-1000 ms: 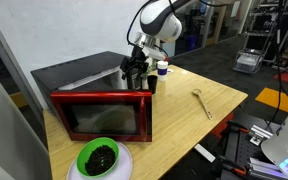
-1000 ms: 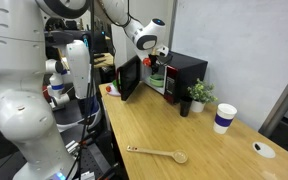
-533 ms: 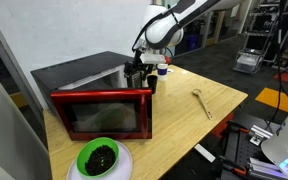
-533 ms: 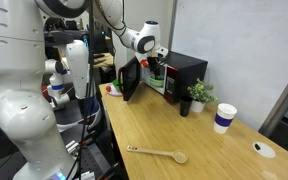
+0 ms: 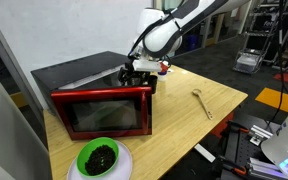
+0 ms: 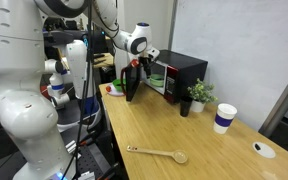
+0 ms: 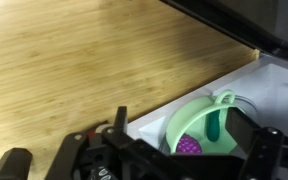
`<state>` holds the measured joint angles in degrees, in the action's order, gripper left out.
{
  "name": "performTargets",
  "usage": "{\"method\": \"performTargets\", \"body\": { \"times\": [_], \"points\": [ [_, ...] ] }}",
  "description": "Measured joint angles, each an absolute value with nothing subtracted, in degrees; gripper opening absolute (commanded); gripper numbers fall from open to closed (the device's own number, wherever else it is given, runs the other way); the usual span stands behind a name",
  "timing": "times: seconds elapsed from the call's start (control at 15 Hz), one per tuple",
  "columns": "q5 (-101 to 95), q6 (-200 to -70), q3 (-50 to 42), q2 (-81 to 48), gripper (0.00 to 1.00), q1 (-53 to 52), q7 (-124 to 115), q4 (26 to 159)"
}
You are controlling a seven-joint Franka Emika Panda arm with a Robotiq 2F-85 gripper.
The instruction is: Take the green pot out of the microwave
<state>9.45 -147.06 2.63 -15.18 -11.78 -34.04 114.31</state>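
Observation:
In the wrist view the green pot [image 7: 206,122] is pale green with a loop handle and something purple inside. It sits on the white floor of the microwave [image 7: 276,88]. My gripper [image 7: 189,142] is open, and the pot lies well below and beyond its two dark fingers [image 7: 121,125]. Neither finger touches the pot. In both exterior views the gripper [image 5: 136,72] [image 6: 144,66] hangs at the open front of the black microwave [image 5: 84,72] [image 6: 184,70], behind its red-framed door [image 5: 104,112], which stands swung open.
A bright green bowl with dark contents [image 5: 98,157] sits on a white plate at the table's near edge. On the wooden table lie a wooden spoon [image 5: 202,103] [image 6: 159,154], a small potted plant [image 6: 196,95] and a paper cup [image 6: 224,118].
The gripper has moved lower and across toward the open microwave door. Its jaws have stayed open.

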Motion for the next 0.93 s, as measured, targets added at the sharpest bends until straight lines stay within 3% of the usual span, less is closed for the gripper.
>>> {"method": "performTargets", "body": {
  "times": [0.73, 0.93],
  "points": [
    [8.27, -147.54, 2.86, -15.51, 1.00, -13.35, -39.66, 116.96],
    [16.51, -146.63, 6.40, -15.45, 1.00, -11.75, -30.93, 116.74]
  ]
}}
